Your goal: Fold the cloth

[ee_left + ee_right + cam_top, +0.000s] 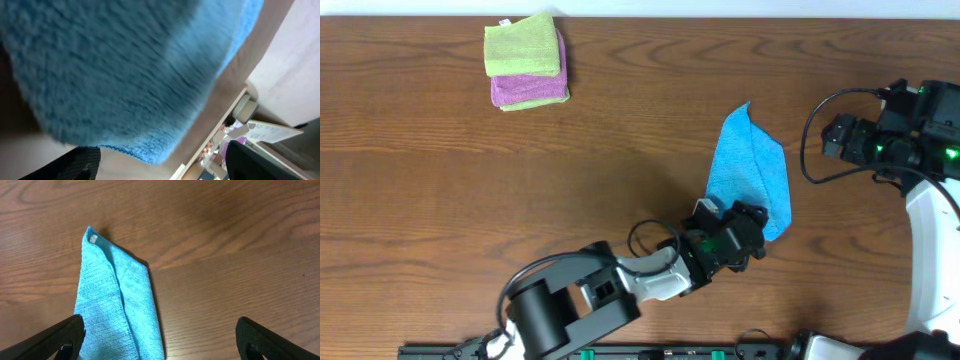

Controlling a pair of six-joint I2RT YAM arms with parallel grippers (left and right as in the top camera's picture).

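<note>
The blue cloth (750,165) lies on the wooden table right of centre, folded into a long narrow shape with a pointed far corner. My left gripper (752,232) is at its near end, over the cloth's lower edge. In the left wrist view the cloth (125,65) fills most of the frame very close up, and the left gripper (160,165) has its fingers wide apart with the cloth's edge just above the gap. My right gripper (830,138) is open and empty to the right of the cloth. In the right wrist view the cloth (115,310) lies by the left finger of that gripper (160,340).
A stack of folded green and purple cloths (526,62) sits at the far left of the table. The table's far edge (720,17) runs along the top. The right arm's white body (930,250) stands at the right side.
</note>
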